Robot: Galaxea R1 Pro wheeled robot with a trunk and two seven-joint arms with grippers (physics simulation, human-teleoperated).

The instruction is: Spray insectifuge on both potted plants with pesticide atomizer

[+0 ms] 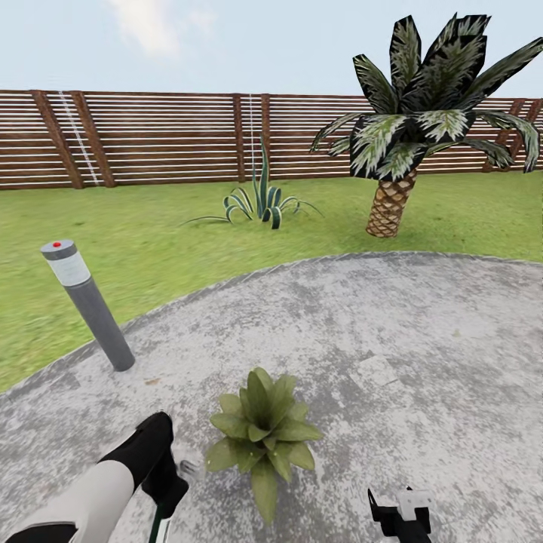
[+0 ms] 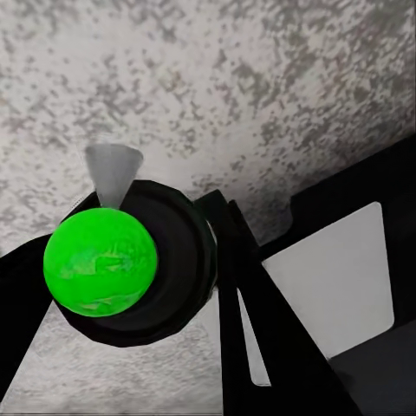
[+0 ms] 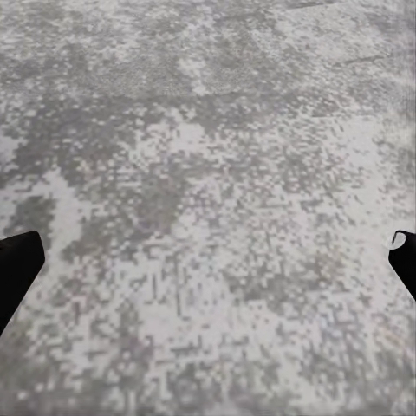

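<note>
Rough, speckled grey stone paving (image 1: 422, 339); brown slatted wood fence (image 1: 151, 139); smooth matt grey metal-look bollard light (image 1: 90, 305); glossy green plastic-look round-bodied atomizer (image 2: 100, 260); matt green leafy potted plant (image 1: 264, 434).

Green leaves were shown on the potted plant (image 1: 264, 434), grey speckling on the paving (image 1: 422, 339), brown slats on the fence (image 1: 166, 139), and a bright green body on the pesticide atomizer (image 2: 101, 260).

You had bright, even daylight — the paving (image 1: 422, 339) and lawn (image 1: 151, 226) showed almost no cast shadows. The fence (image 1: 151, 136) bowed slightly toward the head view's edges, and the wrist views looked coarse, grainy — pixelated.
</note>
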